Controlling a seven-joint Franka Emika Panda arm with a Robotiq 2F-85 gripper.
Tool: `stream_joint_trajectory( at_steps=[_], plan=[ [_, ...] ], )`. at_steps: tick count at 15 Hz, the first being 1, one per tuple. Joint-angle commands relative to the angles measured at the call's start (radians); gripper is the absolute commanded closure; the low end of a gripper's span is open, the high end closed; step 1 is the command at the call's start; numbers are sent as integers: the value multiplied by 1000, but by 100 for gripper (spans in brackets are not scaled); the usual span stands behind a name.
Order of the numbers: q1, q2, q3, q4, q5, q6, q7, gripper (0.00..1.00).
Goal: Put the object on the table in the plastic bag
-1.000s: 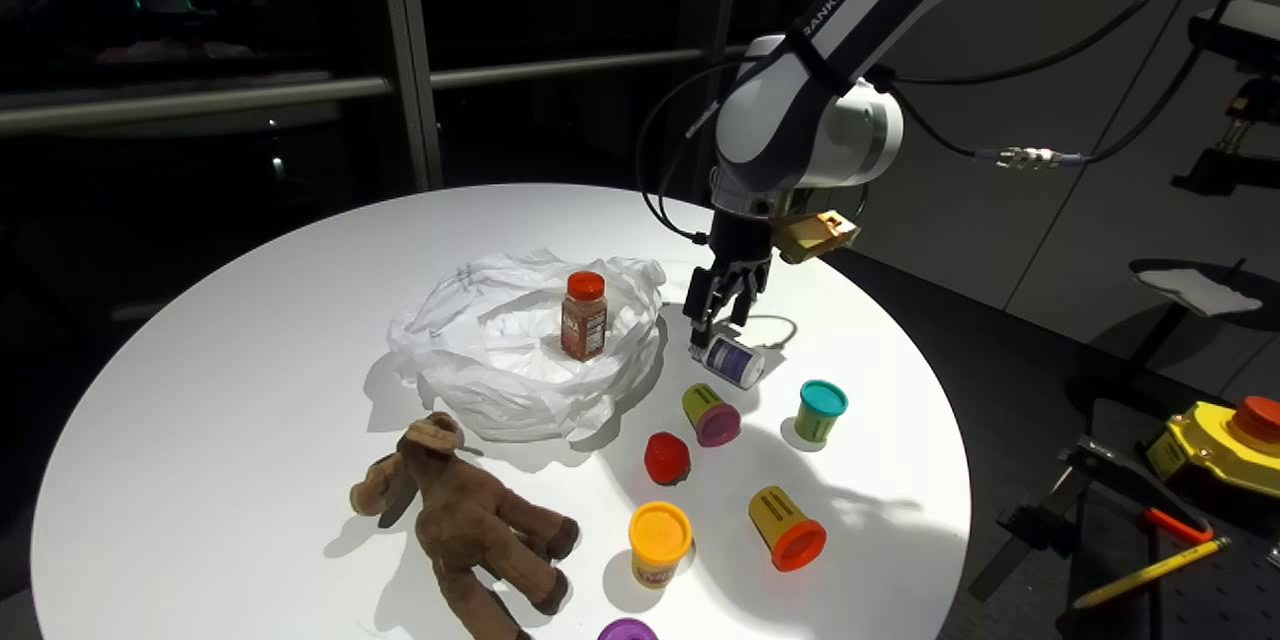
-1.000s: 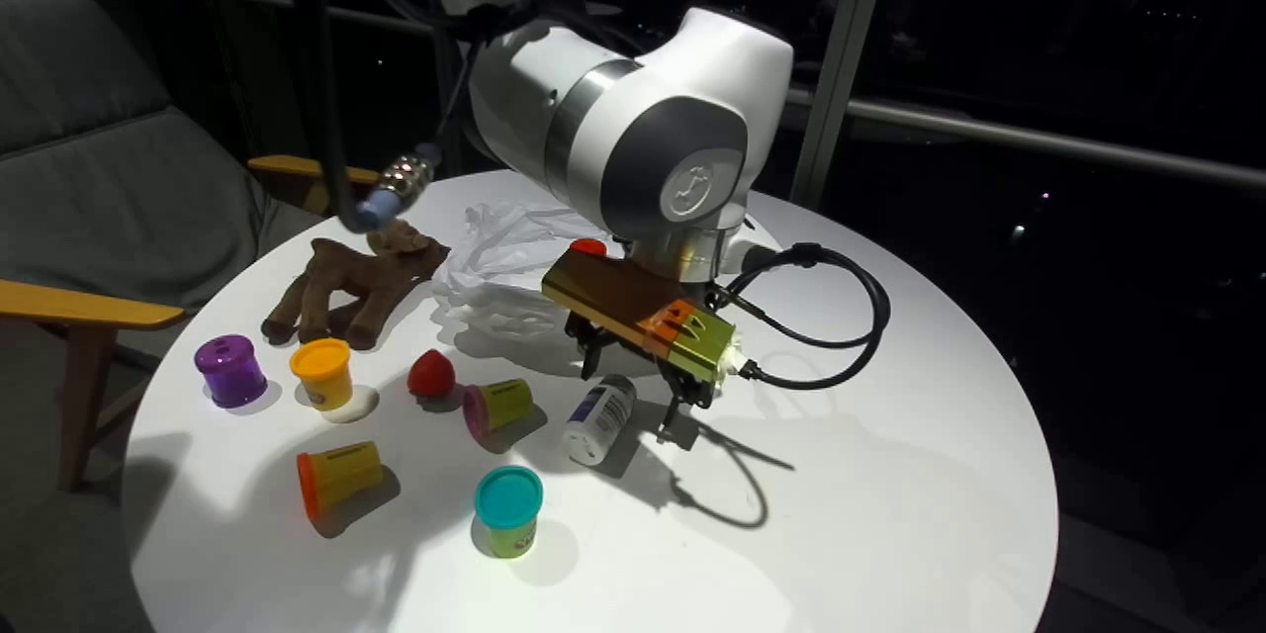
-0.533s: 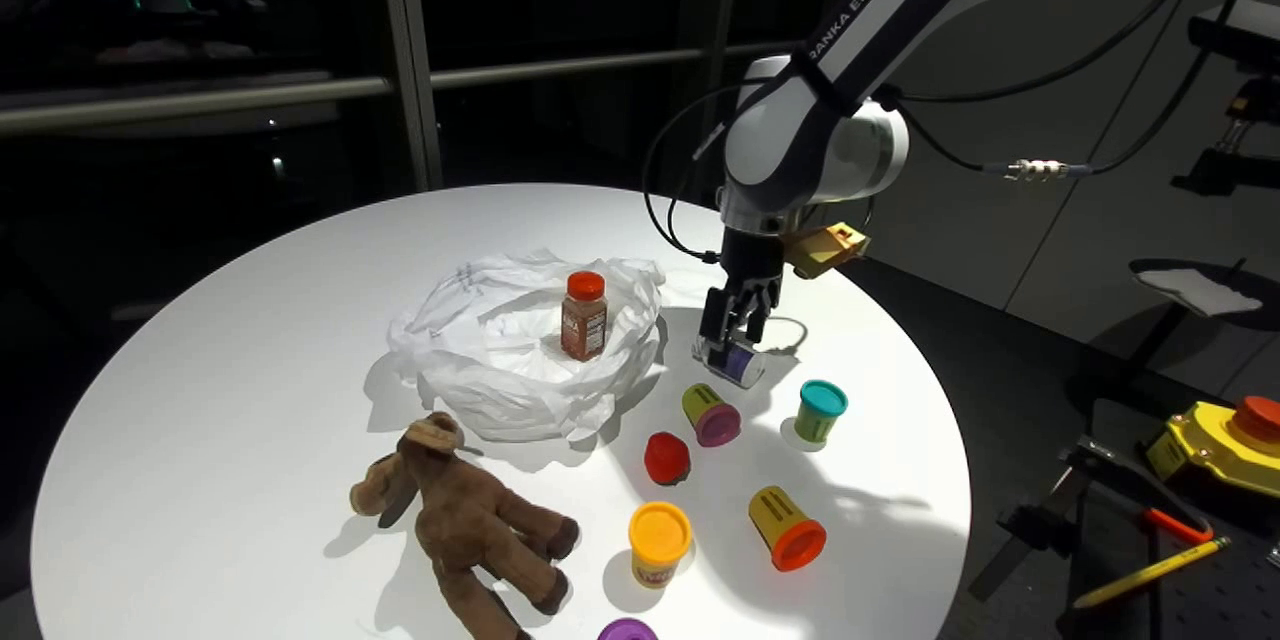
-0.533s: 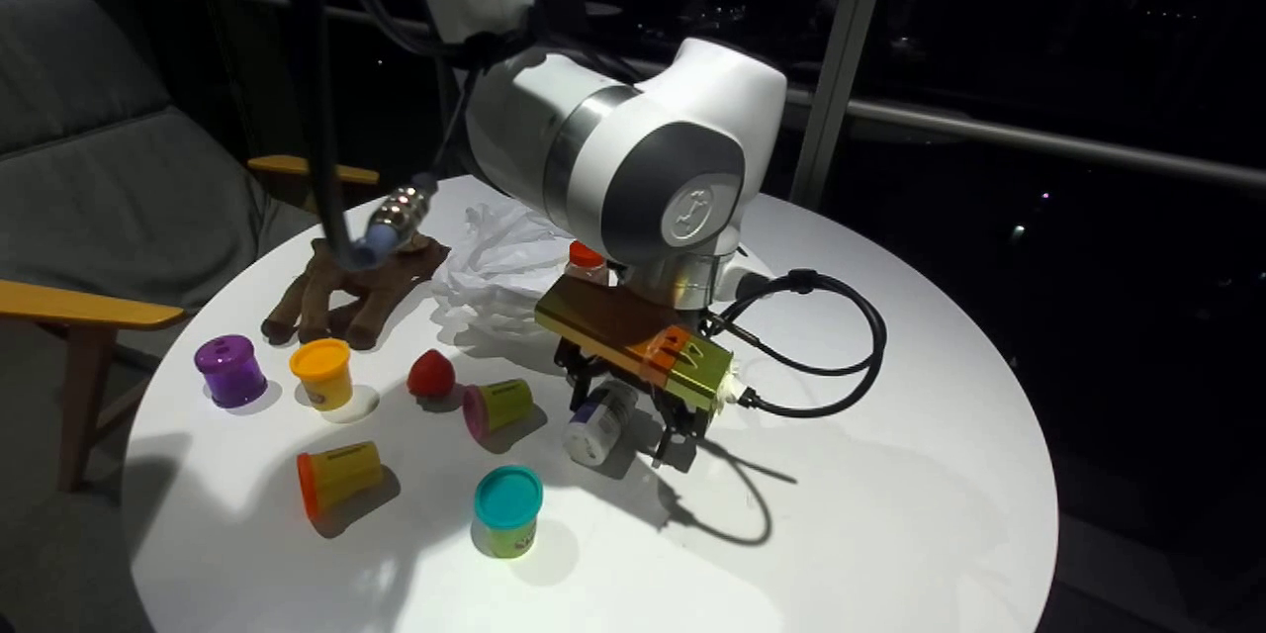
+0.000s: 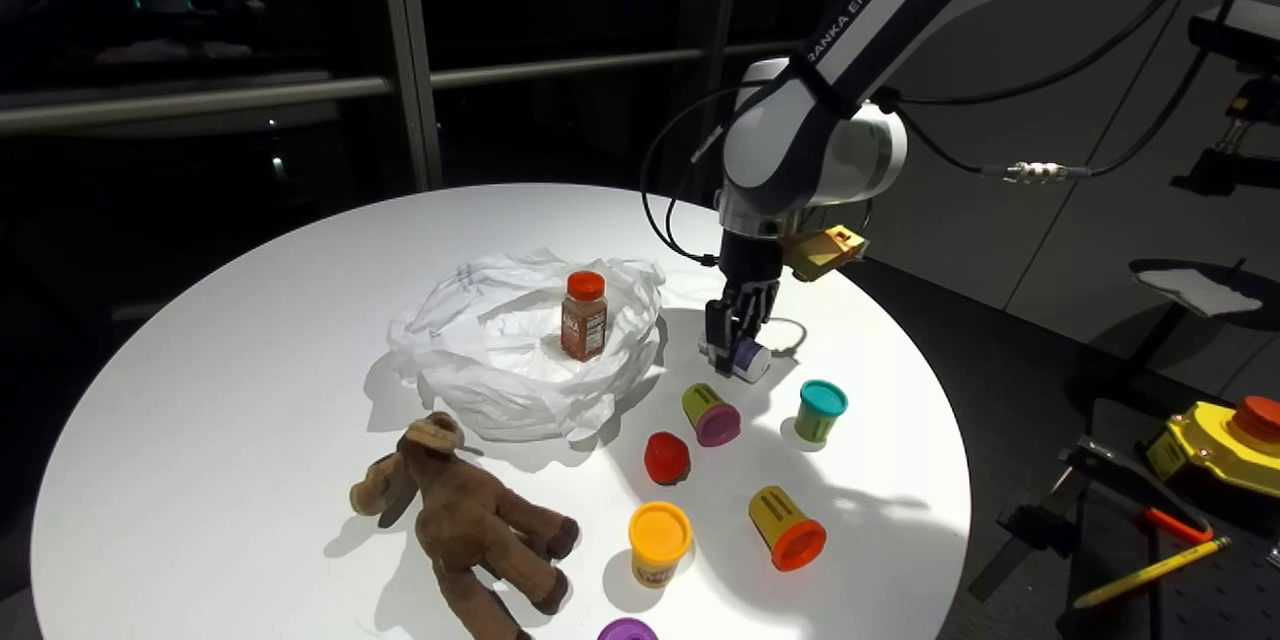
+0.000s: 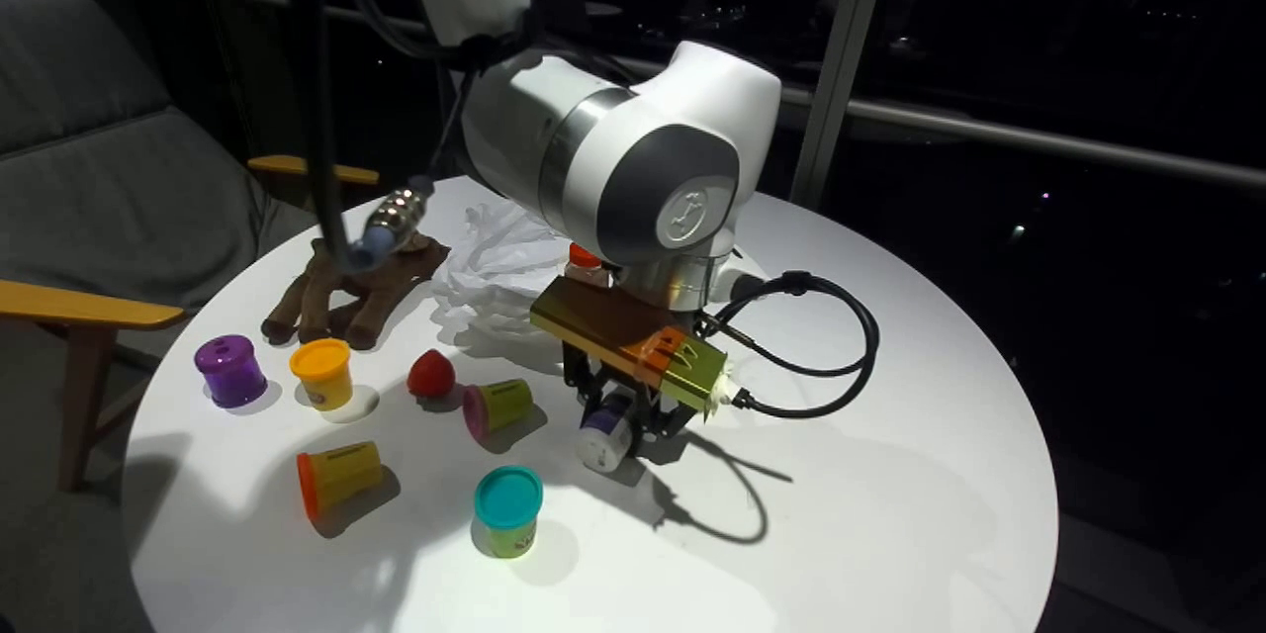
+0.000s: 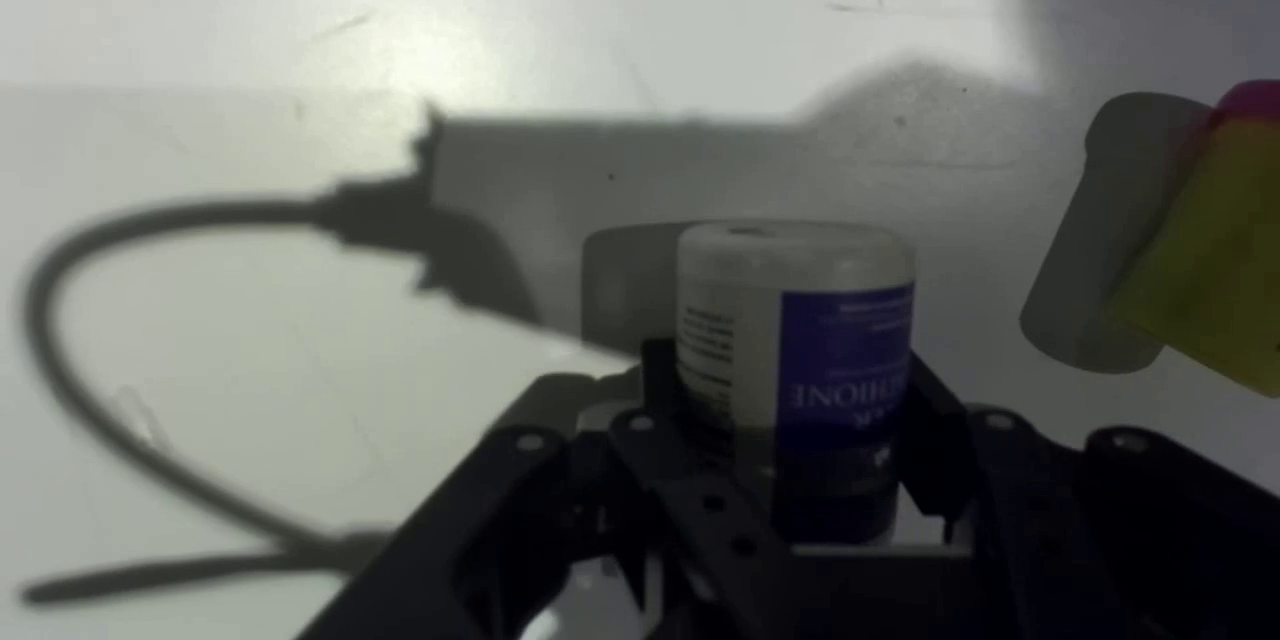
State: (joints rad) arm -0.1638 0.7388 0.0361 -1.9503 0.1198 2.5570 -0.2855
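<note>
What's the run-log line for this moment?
pincer: closed on white bottle | bottle pose: on its side | plastic bag: open, red-capped jar inside | status: bottle not yet bagged

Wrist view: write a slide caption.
Gripper clasping a purple-labelled white bottle, with a yellow-green tub lying on the white table at frame right.

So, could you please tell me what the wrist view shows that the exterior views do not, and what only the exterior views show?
Only the wrist view shows partly legible lettering, upside down, on the purple label.
Only in both exterior views are the red-capped jar in the plastic bag, the brown plush animal and the red strawberry-like object.
All share the white bottle gripped by the end effector, the pink-lidded tub and the table.
</note>
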Motion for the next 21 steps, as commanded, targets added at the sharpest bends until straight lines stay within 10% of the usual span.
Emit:
stream_joint_trajectory(
  at_steps=[1,13,21],
  plan=[
    [9,-49,-2,-19,-21,-9,36,74],
    [113,-273,163,5,103,-97,57,74],
    [151,-95,200,73,104,187,25,74]
  ],
)
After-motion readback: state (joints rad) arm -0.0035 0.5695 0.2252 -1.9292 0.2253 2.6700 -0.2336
